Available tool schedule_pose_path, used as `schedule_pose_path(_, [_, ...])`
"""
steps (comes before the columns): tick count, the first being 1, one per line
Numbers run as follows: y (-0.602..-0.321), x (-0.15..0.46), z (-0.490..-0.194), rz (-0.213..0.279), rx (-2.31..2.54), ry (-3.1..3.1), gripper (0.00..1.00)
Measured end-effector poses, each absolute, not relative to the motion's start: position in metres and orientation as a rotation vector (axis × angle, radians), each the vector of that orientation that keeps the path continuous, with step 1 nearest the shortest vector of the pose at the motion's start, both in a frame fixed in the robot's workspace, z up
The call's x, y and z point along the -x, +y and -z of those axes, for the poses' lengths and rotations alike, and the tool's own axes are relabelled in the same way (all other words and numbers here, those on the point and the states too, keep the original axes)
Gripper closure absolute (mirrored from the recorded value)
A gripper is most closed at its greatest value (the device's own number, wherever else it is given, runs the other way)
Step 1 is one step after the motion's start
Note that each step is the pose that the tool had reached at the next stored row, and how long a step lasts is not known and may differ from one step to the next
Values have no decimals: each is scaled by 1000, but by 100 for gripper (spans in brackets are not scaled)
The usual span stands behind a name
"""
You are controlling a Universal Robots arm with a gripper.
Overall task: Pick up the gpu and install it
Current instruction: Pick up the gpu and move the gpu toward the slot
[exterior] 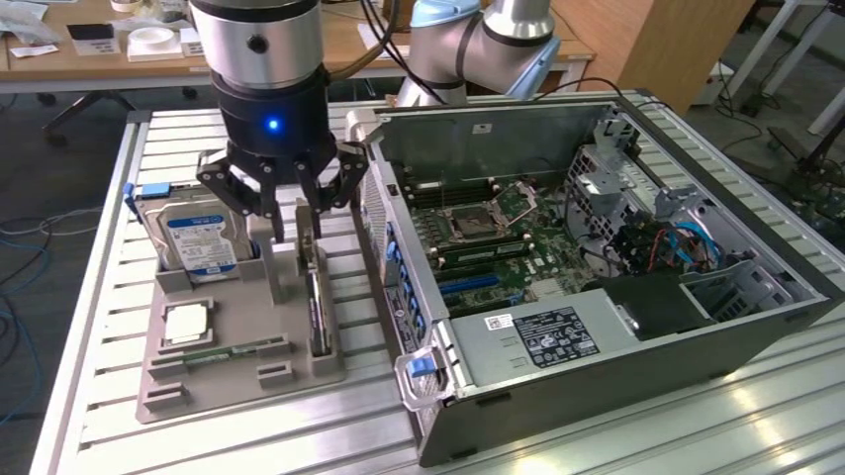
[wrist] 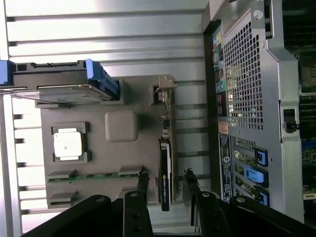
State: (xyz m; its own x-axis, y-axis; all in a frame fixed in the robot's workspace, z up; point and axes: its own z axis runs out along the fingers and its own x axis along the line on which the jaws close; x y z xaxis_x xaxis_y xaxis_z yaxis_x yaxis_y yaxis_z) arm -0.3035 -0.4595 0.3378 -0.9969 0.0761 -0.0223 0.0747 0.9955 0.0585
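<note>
We see a black pincer [exterior: 288,220] beneath a small blue light [exterior: 272,125]; the gpu [exterior: 319,302] is dark; the hard drive [exterior: 198,237] is silver with a blue-and-white label; the holder [exterior: 232,381] is plain grey; the worktop [exterior: 93,346] is ribbed silver; the case [exterior: 660,361] is dark grey with blue latches [exterior: 420,364]; the motherboard [exterior: 489,237] is green.

Bright, even room light falls from overhead. Glare whitens the metal table [exterior: 739,416] beside the computer case [exterior: 620,327], and in my wrist view the bare slats next to the case wash out pale. The inside of the case is dimmer. A blue lamp [exterior: 273,125] glows above my pincer [exterior: 291,223]. Shadows on the grey tray [exterior: 237,336] beside the case are soft.
</note>
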Motion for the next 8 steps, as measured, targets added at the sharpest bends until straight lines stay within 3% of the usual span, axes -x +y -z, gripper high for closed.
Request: schedule_pose_path(8, [-460,303,-334,-90,-118,3114,58])
